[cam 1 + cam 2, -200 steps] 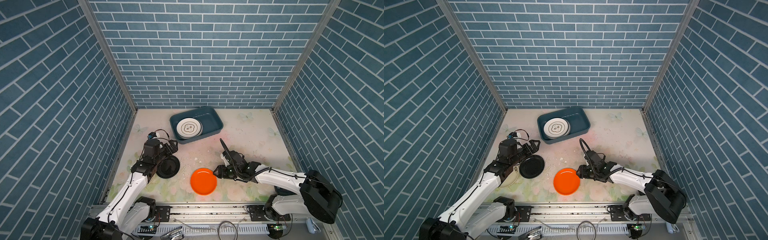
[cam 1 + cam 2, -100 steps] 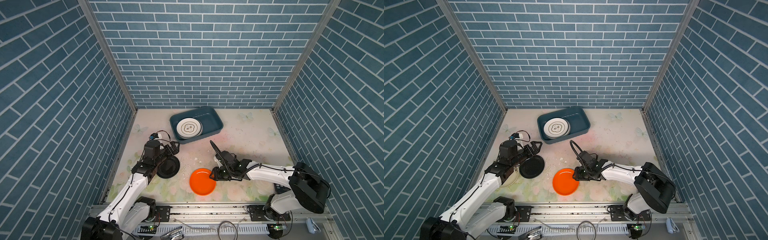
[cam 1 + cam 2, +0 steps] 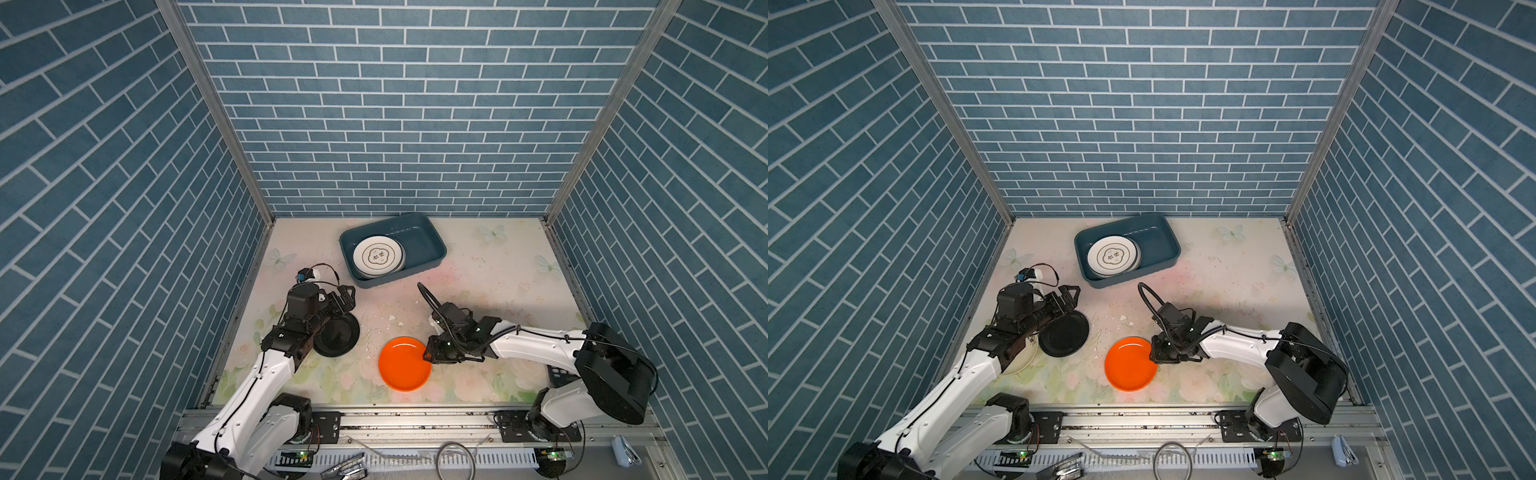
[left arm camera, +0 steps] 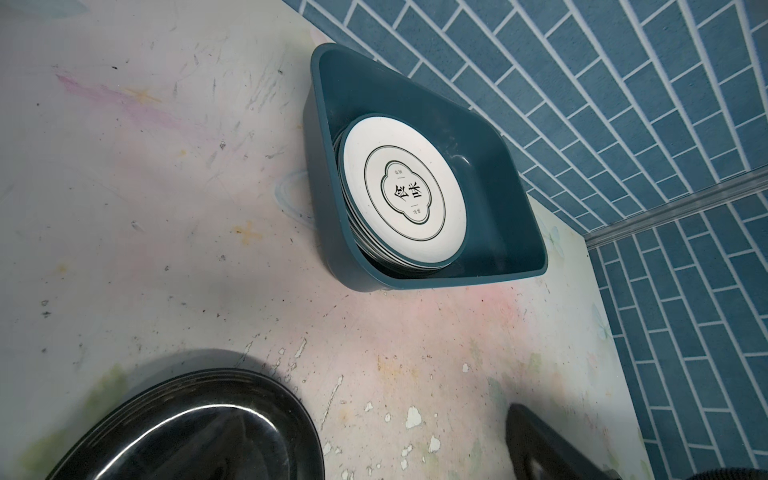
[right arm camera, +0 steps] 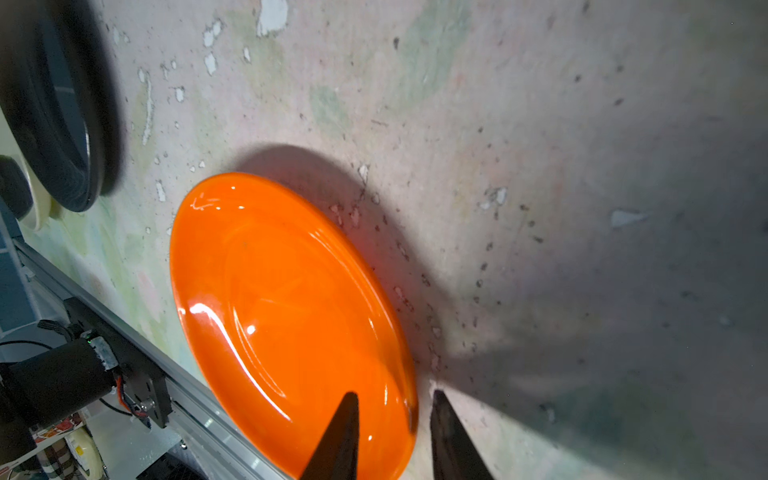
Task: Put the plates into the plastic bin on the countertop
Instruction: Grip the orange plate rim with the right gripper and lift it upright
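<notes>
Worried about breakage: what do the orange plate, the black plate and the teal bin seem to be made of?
Orange plate: glossy, with sharp white highlights and even colour; glazed ceramic or melamine, I cannot tell which. Black plate: glossy too, with bright streak reflections; same doubt. Teal bin: probably moulded plastic, with satin sheen, thin walls and rounded corners.

1 bin, 3 loose plts
</notes>
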Robot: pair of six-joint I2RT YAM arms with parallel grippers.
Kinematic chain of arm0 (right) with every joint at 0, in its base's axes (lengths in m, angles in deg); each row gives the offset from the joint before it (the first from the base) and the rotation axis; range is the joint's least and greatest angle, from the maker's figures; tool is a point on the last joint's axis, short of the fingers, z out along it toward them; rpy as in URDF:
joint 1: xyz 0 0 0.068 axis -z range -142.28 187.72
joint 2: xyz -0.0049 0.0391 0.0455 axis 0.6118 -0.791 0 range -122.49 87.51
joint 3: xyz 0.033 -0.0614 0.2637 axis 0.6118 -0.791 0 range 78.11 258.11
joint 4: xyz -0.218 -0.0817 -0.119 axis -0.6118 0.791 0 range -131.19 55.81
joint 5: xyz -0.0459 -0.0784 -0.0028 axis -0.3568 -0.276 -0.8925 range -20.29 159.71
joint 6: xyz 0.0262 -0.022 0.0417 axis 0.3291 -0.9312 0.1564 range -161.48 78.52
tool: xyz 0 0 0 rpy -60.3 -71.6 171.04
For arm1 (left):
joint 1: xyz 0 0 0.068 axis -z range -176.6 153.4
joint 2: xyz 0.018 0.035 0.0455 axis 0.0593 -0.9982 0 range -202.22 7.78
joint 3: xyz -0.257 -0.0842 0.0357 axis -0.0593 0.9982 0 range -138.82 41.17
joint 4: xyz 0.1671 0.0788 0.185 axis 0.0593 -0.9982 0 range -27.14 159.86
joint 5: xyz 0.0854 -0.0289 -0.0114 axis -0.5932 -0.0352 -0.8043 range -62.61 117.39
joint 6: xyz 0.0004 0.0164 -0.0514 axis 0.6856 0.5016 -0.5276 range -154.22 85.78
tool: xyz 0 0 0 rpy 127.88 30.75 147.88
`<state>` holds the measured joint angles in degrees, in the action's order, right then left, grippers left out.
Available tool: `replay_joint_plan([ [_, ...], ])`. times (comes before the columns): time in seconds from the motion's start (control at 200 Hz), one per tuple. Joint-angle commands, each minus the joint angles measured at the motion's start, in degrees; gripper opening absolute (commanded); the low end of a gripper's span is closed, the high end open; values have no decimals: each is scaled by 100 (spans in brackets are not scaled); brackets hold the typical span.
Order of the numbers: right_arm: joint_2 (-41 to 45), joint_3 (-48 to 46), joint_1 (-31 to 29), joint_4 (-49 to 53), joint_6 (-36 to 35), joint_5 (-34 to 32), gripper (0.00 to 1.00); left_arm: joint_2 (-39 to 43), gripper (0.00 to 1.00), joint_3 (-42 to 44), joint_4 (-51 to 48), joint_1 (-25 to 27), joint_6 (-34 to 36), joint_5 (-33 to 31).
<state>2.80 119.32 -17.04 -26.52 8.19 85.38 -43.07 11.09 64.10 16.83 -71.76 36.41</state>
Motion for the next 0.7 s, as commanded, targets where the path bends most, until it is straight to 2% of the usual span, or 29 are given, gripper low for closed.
replay_joint_plan([
  [0.0, -134, 89, -29, 151, 34, -37, 29, 67, 100, 59, -123, 3, 167, -124],
  [0.29, -287, 162, -36, 222, 78, -29, 20, 81, 100, 228, -97, 2, 171, -181],
  [0.45, -86, 256, -24, 671, 157, -656, 1, 77, 100, 264, -101, 1, 148, -139],
  [0.695, 341, 396, 154, 987, 163, -1282, 0, 123, 100, 215, -390, -7, 263, -249],
])
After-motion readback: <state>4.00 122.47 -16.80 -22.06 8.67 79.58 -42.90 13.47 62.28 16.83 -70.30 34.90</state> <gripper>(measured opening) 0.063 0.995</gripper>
